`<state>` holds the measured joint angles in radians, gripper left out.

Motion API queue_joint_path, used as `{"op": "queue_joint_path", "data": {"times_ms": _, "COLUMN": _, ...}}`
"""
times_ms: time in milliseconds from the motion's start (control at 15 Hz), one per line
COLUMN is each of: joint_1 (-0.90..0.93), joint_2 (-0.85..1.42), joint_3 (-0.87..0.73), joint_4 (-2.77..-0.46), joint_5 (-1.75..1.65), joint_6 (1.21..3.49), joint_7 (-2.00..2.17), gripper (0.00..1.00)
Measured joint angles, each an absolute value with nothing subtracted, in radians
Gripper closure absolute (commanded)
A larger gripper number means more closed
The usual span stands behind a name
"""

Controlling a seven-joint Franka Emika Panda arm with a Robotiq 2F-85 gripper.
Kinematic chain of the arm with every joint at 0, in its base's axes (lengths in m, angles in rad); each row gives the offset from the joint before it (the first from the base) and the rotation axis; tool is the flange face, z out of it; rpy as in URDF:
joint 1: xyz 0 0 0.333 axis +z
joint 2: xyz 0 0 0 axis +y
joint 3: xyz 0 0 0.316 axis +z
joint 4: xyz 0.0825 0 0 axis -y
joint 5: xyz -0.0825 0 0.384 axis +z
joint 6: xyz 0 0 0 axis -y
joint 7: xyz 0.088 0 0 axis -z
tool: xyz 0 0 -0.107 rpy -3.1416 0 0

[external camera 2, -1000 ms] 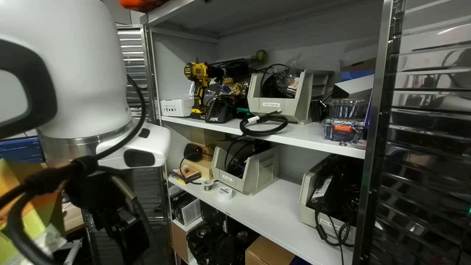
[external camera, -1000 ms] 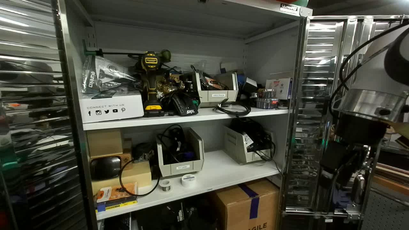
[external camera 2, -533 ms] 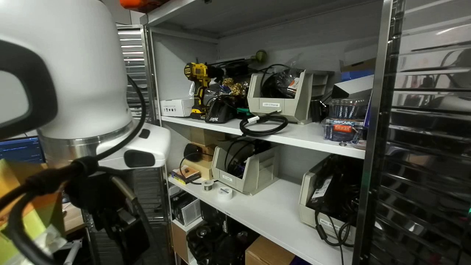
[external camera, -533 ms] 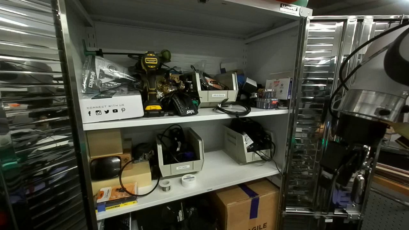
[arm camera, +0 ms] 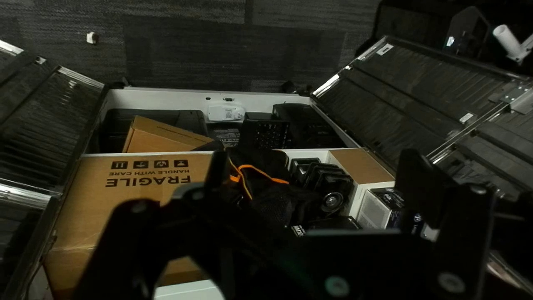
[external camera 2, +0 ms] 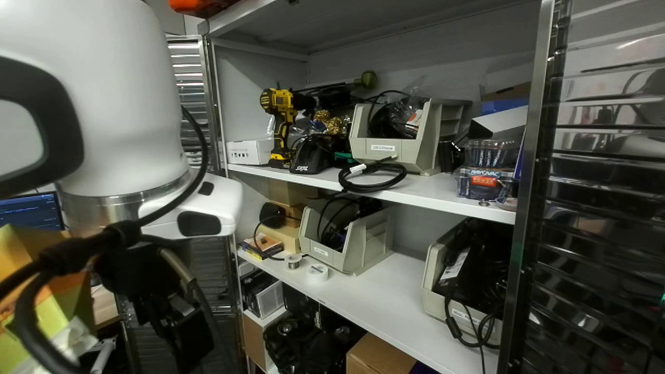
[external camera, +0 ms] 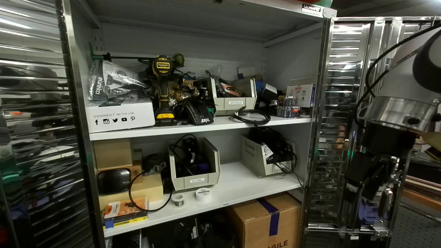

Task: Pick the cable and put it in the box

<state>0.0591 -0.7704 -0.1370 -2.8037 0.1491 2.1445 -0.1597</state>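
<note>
Two fingers of the gripper stand wide apart. Against half a second ago, the arm appears slightly more to the right in an exterior view; the coiled cable lies unmoved on the upper shelf.

On upper shelf: yellow-black drill, upright, just beside long white box printed CONNECT WITH US; Rayovac battery pack well apart. On shelf below: small spool near white roll. In wrist view: large brown carton, FRAGILE print upside down.
</note>
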Motion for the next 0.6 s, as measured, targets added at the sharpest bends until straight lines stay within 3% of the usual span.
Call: {"op": "queue_joint_path", "data": {"times_ms": 600, "joint_1": 0.061, "joint_2": -0.517, "joint_3": -0.148, "joint_4": -2.596, "joint_5": 0.246, "joint_6": 2.449, "joint_7": -0.141, "gripper": 0.0}}
